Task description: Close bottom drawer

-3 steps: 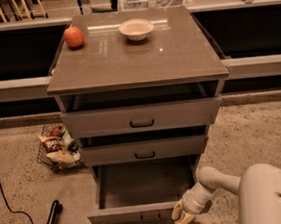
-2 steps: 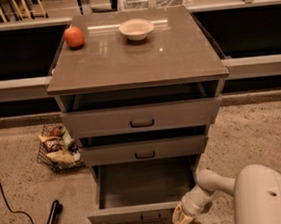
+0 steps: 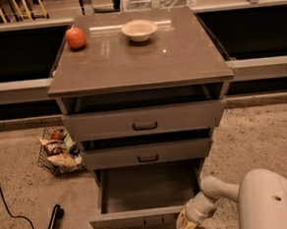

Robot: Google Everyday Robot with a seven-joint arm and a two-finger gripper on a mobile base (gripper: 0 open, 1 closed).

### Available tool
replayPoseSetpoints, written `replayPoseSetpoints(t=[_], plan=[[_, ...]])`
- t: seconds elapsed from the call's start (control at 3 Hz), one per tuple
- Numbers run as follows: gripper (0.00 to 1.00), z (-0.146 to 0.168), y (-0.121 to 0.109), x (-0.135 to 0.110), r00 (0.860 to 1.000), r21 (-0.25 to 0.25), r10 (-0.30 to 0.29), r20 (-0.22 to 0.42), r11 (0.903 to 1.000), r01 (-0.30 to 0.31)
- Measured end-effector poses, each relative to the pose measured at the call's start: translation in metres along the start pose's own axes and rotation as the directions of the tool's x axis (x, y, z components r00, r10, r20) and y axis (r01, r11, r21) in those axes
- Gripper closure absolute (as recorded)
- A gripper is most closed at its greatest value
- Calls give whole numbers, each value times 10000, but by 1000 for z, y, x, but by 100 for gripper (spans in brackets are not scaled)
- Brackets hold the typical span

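Surroundings: the tabletop (image 3: 145, 62) carries a red fruit (image 3: 75, 38) at its far left and a pale bowl (image 3: 139, 30) at far centre, well apart from each other. Below it, the top drawer (image 3: 144, 120) and middle drawer (image 3: 147, 153) each stand slightly ajar. A wire basket (image 3: 57, 153) of packets sits on the floor (image 3: 263, 132) just beside the unit's left side. A dark cable (image 3: 7, 205) and a dark rod (image 3: 52, 225) lie further left and forward. Nothing lies in the drawer's path; its interior shows bare.

Claw: the claw (image 3: 187, 223) is at the right end of the bottom drawer's front panel, at or just beside it; contact cannot be confirmed. It is open fairly narrow. The white arm (image 3: 268, 201) fills the lower right corner.

Change: against the frame a second ago, the claw sits slightly lower in view. The drawer stands as far out as before.

Task item: the bottom drawer (image 3: 145, 216) is the lowest of the three, pulled well out towards the camera. It is grey, with a narrow front and a small dark pull at centre.
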State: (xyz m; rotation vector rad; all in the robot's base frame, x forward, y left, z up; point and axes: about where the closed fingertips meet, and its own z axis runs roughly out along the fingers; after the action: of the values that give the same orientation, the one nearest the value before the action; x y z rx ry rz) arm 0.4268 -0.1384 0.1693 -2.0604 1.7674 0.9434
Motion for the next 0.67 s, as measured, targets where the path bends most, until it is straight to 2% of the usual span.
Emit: replayPoseSetpoints(t=[0.67], plan=[[35, 0, 0, 0, 10000, 0, 0, 0, 10000, 0]])
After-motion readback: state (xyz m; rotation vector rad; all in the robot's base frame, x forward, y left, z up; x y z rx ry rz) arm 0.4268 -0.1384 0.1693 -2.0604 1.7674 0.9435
